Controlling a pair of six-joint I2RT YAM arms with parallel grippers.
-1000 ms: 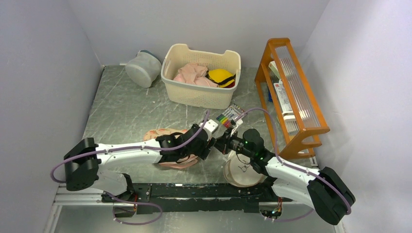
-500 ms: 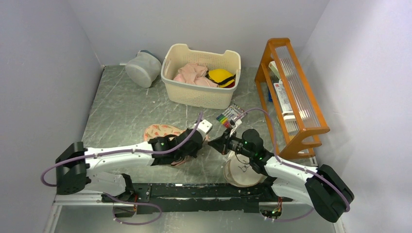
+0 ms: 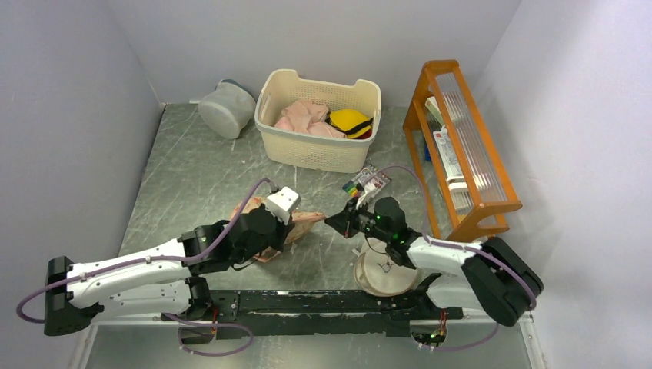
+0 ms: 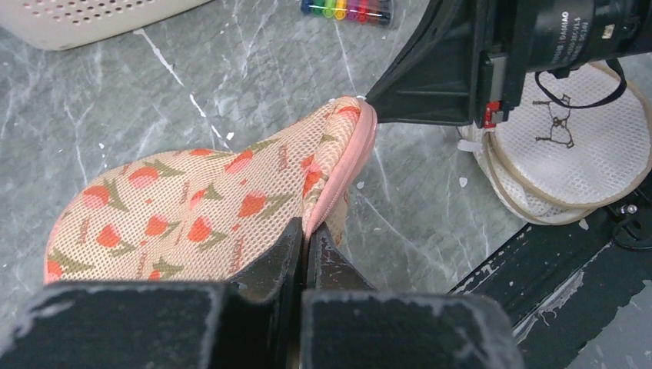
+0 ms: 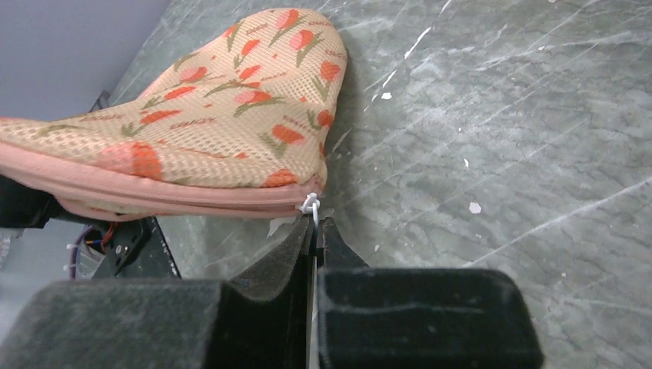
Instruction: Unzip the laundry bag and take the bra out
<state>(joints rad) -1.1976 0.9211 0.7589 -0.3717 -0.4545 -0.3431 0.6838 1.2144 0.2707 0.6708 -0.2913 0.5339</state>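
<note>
The laundry bag point(image 3: 301, 223), cream-peach mesh with orange-pink flowers and a pink zip edge, is held between the two arms near the table's middle. My left gripper point(image 3: 283, 234) is shut on the bag's zip seam point(image 4: 332, 192), with the floral side point(image 4: 184, 223) to its left. My right gripper point(image 3: 332, 224) is shut on the white zip pull point(image 5: 310, 204) at the bag's end point(image 5: 223, 115). In the left wrist view, my right gripper point(image 4: 384, 98) touches the bag's far tip. The zip looks closed along the edge I see. The bra is hidden.
A cream basket point(image 3: 315, 154) holding pink clothes point(image 3: 304, 115) and a yellow item point(image 3: 350, 121) stands at the back. A grey tub point(image 3: 227, 108) lies back left. An orange rack point(image 3: 461, 146) lines the right side. A marker pack point(image 3: 363, 183) and round cream pouch point(image 3: 383, 270) lie near my right arm.
My left gripper shut on the bag's seam and its arm drew back to the left. The bag's end now points at my right gripper, which shifted only slightly.
</note>
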